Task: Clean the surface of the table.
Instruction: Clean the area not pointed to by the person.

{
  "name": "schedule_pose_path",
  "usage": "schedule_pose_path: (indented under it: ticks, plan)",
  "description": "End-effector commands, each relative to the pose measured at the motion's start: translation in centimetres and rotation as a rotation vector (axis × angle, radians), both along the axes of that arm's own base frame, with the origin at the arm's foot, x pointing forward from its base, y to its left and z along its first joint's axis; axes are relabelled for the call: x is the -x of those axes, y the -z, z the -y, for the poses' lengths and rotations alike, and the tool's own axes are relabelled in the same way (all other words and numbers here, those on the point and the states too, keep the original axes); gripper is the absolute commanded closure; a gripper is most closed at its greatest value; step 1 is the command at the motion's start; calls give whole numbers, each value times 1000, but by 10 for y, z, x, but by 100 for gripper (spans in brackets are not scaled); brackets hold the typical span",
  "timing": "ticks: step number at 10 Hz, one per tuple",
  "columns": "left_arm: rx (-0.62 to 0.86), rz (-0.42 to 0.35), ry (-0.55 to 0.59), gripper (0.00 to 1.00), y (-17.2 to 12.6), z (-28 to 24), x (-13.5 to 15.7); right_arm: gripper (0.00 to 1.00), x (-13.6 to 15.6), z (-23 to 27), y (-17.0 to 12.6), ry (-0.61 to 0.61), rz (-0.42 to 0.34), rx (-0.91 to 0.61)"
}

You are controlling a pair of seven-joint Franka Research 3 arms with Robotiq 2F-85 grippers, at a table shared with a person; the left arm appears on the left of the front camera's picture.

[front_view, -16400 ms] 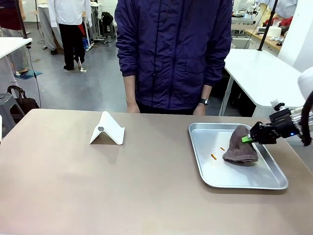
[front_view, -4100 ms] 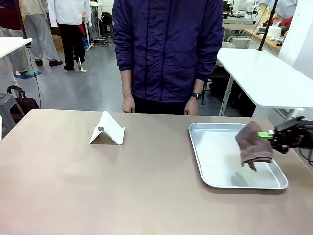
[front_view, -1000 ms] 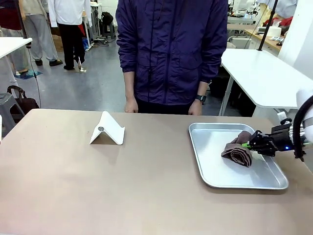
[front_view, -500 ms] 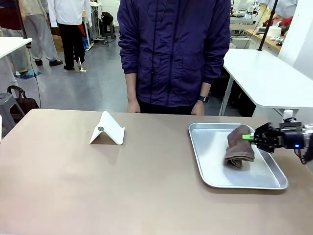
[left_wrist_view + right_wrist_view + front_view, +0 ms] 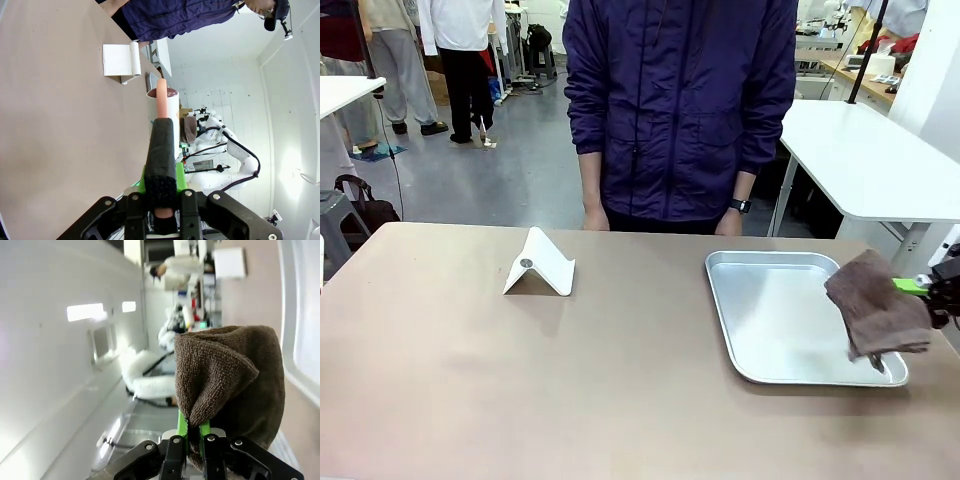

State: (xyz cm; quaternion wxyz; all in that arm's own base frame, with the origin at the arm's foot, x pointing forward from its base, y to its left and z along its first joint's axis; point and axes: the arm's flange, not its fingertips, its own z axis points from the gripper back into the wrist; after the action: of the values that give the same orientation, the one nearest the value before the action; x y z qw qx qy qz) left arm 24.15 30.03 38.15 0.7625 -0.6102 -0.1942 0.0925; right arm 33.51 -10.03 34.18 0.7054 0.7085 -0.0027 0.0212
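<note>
Now right pincer (image 5: 920,285) clamps brown cloth (image 5: 876,315) above bare silver tray (image 5: 760,320); left pincer (image 5: 161,200) closed.

Left gripper (image 5: 161,200) clamped on a black-handled tool (image 5: 161,165) with a pinkish tip, pointing away over the brown table (image 5: 60,130). Beyond the tip, a white cup (image 5: 167,102). Farther off, a white folded stand (image 5: 120,60); person in a dark jacket (image 5: 170,17) at the far edge.
</note>
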Motion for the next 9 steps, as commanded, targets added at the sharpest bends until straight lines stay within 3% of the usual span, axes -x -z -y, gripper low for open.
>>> schedule_pose_path:
  ticks: [1,3,5,9]
  plan:
    - [1,1,9,78,-2,2,2,90,21,8,-11,-113,46,2]
    - [1,1,9,78,-2,2,2,90,41,4,-15,-128,54,41]
    - [1,1,9,78,-2,2,2,90,35,0,-13,-92,56,43]
    - [1,1,9,78,-2,2,2,90,32,2,-14,-132,31,42]
